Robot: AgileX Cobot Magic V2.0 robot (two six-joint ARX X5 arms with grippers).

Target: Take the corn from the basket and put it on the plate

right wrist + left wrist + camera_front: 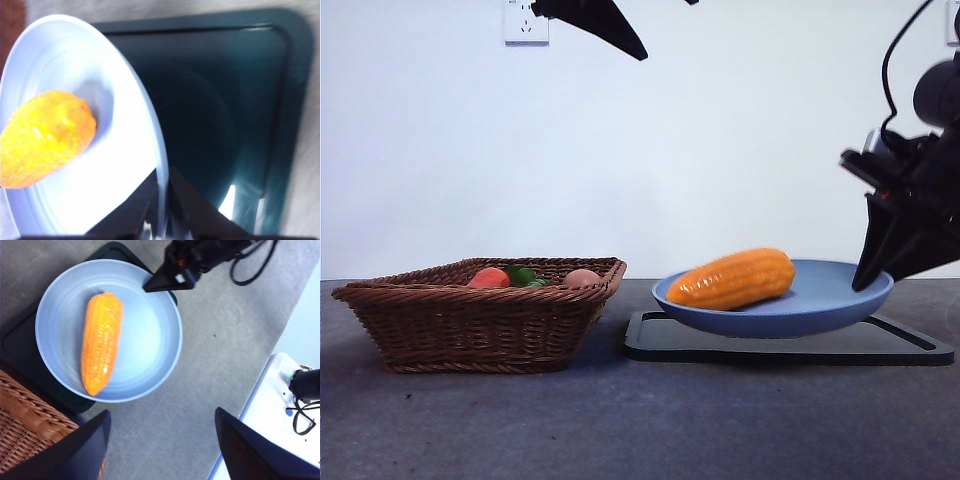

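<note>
Front view shows the plump orange-yellow ribbed toy corn cob (733, 279) already lying on the large round light-blue plastic plate (840, 310), clear of the shallow dark-brown woven wicker basket (480, 315) just beside it, where a small red-orange fruit (488, 278) and a pale pinkish ball (582, 277) remain. The plate is lifted off the flat black rectangular tray (900, 350) beneath it. The right gripper (876, 275) has its two black jaws pinched nearly together on the plate's rim, on the side away from the basket; the right wrist view shows the rim running between them.

The left gripper (162, 440) hangs high above the gap between basket and plate, jaws wide apart and holding nothing. From it, the corn lies below and toward the plate's basket side, its long axis running across the plate with the tapered end nearer the left gripper. The left arm looks the better placed to reach it. I'd judge the placing done.
</note>
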